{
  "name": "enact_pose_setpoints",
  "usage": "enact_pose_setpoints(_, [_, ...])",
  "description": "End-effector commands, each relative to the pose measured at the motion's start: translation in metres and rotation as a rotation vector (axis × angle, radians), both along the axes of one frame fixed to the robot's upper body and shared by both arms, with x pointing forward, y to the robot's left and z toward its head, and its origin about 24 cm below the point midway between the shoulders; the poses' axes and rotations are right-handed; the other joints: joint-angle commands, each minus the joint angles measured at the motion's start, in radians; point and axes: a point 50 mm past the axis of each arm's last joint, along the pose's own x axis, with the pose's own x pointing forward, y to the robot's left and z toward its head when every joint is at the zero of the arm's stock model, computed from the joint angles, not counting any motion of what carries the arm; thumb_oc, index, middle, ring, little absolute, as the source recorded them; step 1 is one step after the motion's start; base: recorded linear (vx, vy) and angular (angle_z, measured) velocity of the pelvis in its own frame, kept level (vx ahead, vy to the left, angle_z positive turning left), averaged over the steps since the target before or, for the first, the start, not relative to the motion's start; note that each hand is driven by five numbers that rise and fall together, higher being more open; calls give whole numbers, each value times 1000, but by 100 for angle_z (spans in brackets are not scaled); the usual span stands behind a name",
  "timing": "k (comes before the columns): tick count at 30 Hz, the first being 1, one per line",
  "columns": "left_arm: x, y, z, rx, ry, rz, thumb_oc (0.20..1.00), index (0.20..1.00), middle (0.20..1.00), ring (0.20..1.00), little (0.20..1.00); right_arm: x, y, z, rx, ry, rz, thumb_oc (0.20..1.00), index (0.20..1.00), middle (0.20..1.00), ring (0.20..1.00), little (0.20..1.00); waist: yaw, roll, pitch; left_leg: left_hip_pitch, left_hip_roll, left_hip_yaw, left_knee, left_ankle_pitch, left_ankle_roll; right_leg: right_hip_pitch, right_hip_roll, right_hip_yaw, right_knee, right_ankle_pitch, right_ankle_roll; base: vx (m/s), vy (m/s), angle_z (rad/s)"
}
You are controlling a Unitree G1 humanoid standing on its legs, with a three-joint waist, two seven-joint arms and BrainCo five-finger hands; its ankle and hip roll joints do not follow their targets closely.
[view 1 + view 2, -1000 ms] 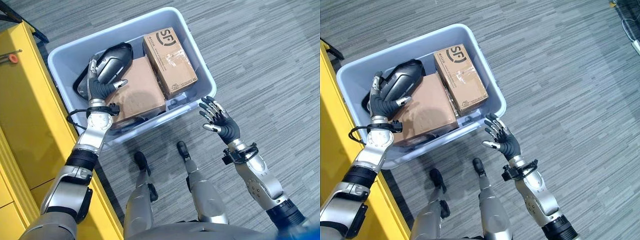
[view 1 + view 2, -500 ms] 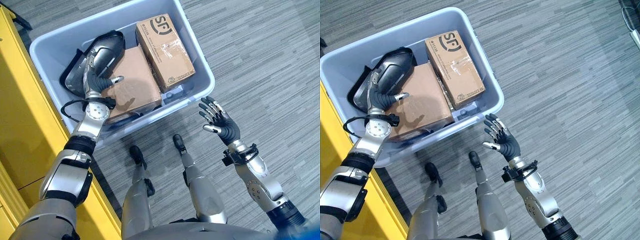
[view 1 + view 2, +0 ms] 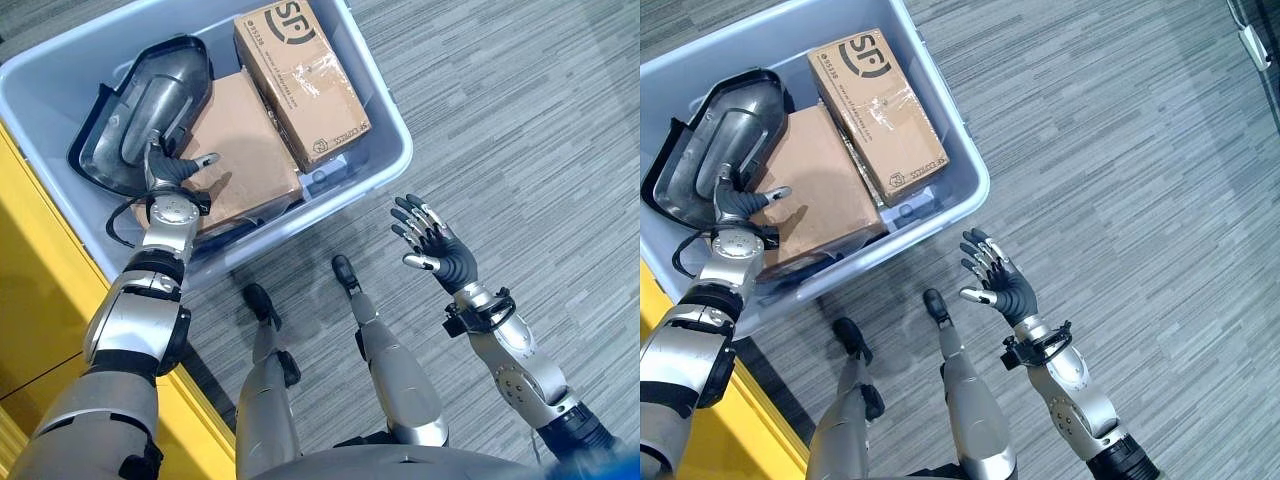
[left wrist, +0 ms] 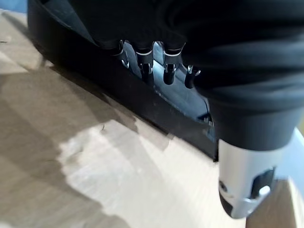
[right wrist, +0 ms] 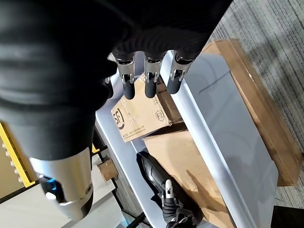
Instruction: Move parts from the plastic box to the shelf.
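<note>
- Left eye view: you see the plastic box (image 3: 385, 120) loaded with two cardboard cartons and the black moulded part (image 3: 140, 110). Judge nothing shelved yet.
- Left wrist view: the left hand (image 4: 156, 59) rests its fingers over the part's rim; whether they grip it cannot be told.
- Right eye view: the right hand (image 3: 1002, 283) hovers spread and empty, just outside the box.

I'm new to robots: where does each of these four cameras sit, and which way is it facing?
Left eye view: on the head, looking down at the grey plastic box; both arms show.
Right eye view: beside it, same scene, open right hand over the carpet.
Left wrist view: on the left wrist, along the left hand at the black moulded part on the flat brown cardboard box.
Right wrist view: on the right wrist, towards the box.
Shared: the taped cardboard carton.
</note>
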Motion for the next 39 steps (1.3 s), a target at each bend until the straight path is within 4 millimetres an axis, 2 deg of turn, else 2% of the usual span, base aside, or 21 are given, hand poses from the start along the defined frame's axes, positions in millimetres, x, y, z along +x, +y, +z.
enact_pose_setpoints(1, [-8,-3,-34,-73,103,-19,1000,1000,1000,1000,1000,-10,-10,9,62,-36,-32,1000,1000,1000,1000,1000,18,-33,-57,72,69,-60,9,-5,-97,-17,-83,-41,4,66,102,4,3,-4])
enact_pose_setpoints(3, [-7,-7,-37,-79,107,-31,1000,1000,1000,1000,1000,-11,-11,9,60,-35,-33,1000,1000,1000,1000,1000,18,-31,-59,74,69,-60,9,-6,-97,-15,-84,-41,4,65,102,1,-2,-4])
enact_pose_setpoints(5, [-7,-19,-49,-126,120,-76,1000,1000,1000,1000,1000,-10,-12,10,56,-39,-39,1000,1000,1000,1000,1000,21,-23,-62,80,66,-62,9,-9,-96,-9,-87,-41,4,63,101,0,0,0])
enact_pose_setpoints(10, [-1,-61,-54,-81,100,-248,1000,1000,1000,1000,1000,-9,-14,12,52,-48,-49,1000,1000,1000,1000,1000,27,-2,-73,89,60,-68,9,-15,-92,1,-94,-44,4,60,101,1,1,-1])
enact_pose_setpoints(11, [-1,-84,-52,-106,43,-343,1000,1000,1000,1000,1000,-8,-15,12,47,-53,-57,1000,1000,1000,1000,1000,34,10,-74,94,56,-72,9,-17,-90,9,-98,-47,4,57,100,0,0,0])
enact_pose_setpoints(12, [-1,-84,-52,-106,43,-343,1000,1000,1000,1000,1000,-8,-15,12,47,-53,-57,1000,1000,1000,1000,1000,34,10,-74,95,56,-72,9,-17,-90,9,-98,-48,4,57,100,0,0,0])
enact_pose_setpoints(13, [-3,-100,-50,-143,-5,-406,1000,1000,1000,1000,1000,-8,-16,12,42,-55,-66,1000,1000,1000,1000,1000,41,19,-74,97,53,-76,9,-18,-88,15,-101,-51,4,55,100,0,0,0])
enact_pose_setpoints(14, [-3,-100,-50,-143,-5,-406,1000,1000,1000,1000,1000,-8,-16,12,42,-55,-66,1000,1000,1000,1000,1000,41,19,-74,98,53,-77,9,-18,-88,15,-101,-51,4,55,100,0,0,0])
enact_pose_setpoints(15, [-8,-124,-42,-189,-90,-514,1000,1000,1000,1000,1000,-6,-19,12,38,-51,-85,1000,1000,1000,1000,1000,50,33,-78,104,48,-81,9,-19,-85,24,-107,-56,4,53,100,0,0,0])
enact_pose_setpoints(21, [-19,-149,-27,-282,-201,-649,1000,1000,1000,1000,1000,-4,-20,9,25,-37,-107,1000,1000,1000,1000,1000,62,46,-99,115,43,-90,9,-25,-81,39,-110,-62,4,47,96,1,2,5])
enact_pose_setpoints(27, [-26,-155,-11,-338,-294,-696,1000,1000,1000,1000,1000,-4,-22,11,29,-46,-112,1000,1000,1000,1000,1000,69,52,-110,120,41,-96,9,-27,-79,46,-112,-66,4,43,94,2,1,1])
enact_pose_setpoints(28, [-31,-152,0,-359,-366,-701,1000,1000,1000,1000,1000,-4,-24,12,28,-49,-117,1000,1000,1000,1000,1000,78,55,-113,120,41,-101,9,-27,-79,49,-114,-72,4,41,94,0,0,0])
enact_pose_setpoints(30, [-33,-148,5,-366,-396,-693,1000,1000,1000,1000,1000,-4,-24,12,26,-49,-118,1000,1000,1000,1000,1000,81,56,-115,120,41,-103,9,-27,-79,51,-115,-74,4,40,94,0,0,0])
enact_pose_setpoints(31, [-41,-140,14,-388,-466,-685,1000,1000,1000,1000,1000,-4,-26,12,24,-51,-121,1000,1000,1000,1000,1000,89,59,-119,118,40,-108,9,-28,-79,53,-116,-78,4,37,92,0,-1,3])
enact_pose_setpoints(34, [-45,-134,20,-384,-505,-677,1000,1000,1000,1000,1000,-5,-27,12,21,-51,-123,1000,1000,1000,1000,1000,93,59,-120,117,39,-111,9,-28,-78,55,-116,-81,4,36,91,-1,3,3])
enact_pose_setpoints(37, [-54,-125,34,-368,-590,-664,1000,1000,1000,1000,1000,-4,-29,13,16,-59,-122,1000,1000,1000,1000,1000,101,59,-123,116,38,-115,9,-28,-78,59,-117,-84,4,33,89,0,4,4])
enact_pose_setpoints(38, [-61,-119,50,-312,-674,-636,1000,1000,1000,1000,1000,-5,-30,14,15,-65,-120,1000,1000,1000,1000,1000,107,56,-122,114,36,-119,9,-28,-78,60,-118,-87,4,32,89,0,0,0])
enact_pose_setpoints(39, [-62,-119,51,-305,-684,-625,1000,1000,1000,1000,1000,-5,-30,13,15,-64,-120,1000,1000,1000,1000,1000,108,54,-123,110,36,-119,9,-25,-78,56,-118,-86,4,35,88,0,0,0])
